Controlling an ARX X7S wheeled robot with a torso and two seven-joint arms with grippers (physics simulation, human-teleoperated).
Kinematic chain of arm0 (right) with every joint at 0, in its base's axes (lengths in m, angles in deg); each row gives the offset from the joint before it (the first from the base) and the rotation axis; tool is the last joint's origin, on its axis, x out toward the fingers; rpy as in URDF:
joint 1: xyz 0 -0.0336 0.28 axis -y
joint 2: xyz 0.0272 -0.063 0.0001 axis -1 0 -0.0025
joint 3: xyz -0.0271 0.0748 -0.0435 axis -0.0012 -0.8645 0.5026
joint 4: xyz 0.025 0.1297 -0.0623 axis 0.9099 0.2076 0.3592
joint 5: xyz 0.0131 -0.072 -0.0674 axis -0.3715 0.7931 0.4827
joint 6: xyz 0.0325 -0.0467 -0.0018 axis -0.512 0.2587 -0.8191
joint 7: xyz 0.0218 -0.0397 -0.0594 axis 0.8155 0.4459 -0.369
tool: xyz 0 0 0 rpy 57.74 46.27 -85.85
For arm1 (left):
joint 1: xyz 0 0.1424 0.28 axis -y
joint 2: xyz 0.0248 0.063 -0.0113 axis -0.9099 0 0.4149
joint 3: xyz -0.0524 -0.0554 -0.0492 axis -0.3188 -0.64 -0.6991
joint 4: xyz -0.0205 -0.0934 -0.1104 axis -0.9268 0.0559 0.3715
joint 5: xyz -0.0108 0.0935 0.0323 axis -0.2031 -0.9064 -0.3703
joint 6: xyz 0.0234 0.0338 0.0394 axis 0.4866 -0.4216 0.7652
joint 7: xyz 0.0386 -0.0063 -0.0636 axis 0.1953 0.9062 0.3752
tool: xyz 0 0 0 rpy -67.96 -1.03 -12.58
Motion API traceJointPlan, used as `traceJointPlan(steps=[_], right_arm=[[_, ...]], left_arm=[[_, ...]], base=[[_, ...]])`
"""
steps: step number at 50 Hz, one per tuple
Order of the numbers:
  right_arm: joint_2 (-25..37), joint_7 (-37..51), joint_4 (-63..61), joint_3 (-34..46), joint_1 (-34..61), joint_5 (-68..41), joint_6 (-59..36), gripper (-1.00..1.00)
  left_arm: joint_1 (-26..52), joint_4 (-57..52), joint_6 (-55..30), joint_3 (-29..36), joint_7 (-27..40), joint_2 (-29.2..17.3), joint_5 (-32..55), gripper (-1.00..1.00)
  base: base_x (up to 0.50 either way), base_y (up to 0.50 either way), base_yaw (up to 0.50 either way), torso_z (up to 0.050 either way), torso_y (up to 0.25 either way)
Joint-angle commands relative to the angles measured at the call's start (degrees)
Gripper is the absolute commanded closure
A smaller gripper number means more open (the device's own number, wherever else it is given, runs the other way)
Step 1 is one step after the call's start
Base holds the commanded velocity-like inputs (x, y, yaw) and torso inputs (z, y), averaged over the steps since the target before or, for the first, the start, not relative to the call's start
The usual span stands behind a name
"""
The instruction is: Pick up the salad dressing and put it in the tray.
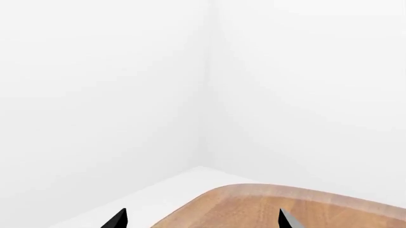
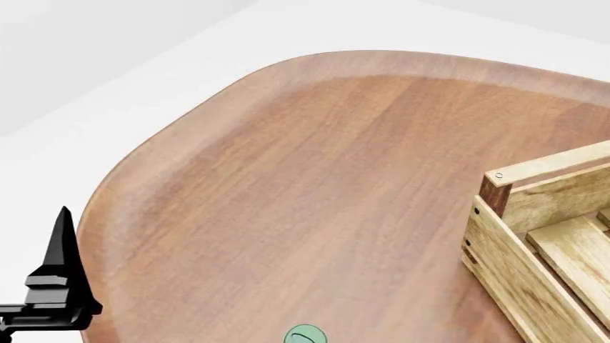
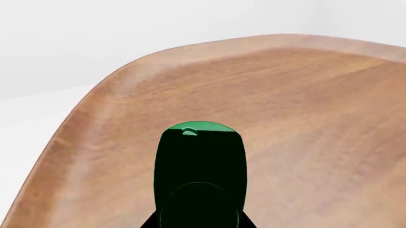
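Note:
The salad dressing shows only by its wide green cap [image 3: 199,161], close to the right wrist camera; the white body is hidden. My right gripper [image 3: 198,224] has its black fingers tight against both sides of the cap, shut on it over the wooden table. In the head view the green cap [image 2: 305,334] peeks in at the near edge and the right gripper is out of frame. The tray [image 2: 519,243], a light-wood crate with a dark corner post, stands at the right, apart from the bottle. My left gripper [image 1: 203,219] is open and empty beside the table's left edge, and shows in the head view [image 2: 59,286].
The rounded brown wooden table [image 2: 324,179] fills the head view, with white floor and walls beyond its far and left edges. The table's curved edge [image 1: 254,190] lies just ahead of the left gripper.

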Motion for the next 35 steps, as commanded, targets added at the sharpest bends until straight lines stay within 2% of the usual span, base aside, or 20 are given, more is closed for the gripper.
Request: traceJointPlan(steps=[1,17,35], right_arm=[[-0.35,0.67,1.29,0.42,0.21,0.96,1.1,1.0],[0.97,2.41,-3.59,-0.89,-0.74,0.05,0.26,1.0],[5.41,8.75,-22.36,-6.35,-3.39,-1.81,-3.65,1.0]], left_arm=[[-0.05,-0.13,0.05,0.01,0.25,-0.23,0.29,-1.0],[0.05,-0.08,0.2,0.32,0.54,-0.49,0.36,-1.0],[0.31,-0.69,0.0,0.79,0.93,-0.9,0.48,-1.0]], base=[[0.0,0.0,0.0,0.0,0.0],[0.0,0.0,0.0,0.0,0.0],[0.0,0.0,0.0,0.0,0.001]])
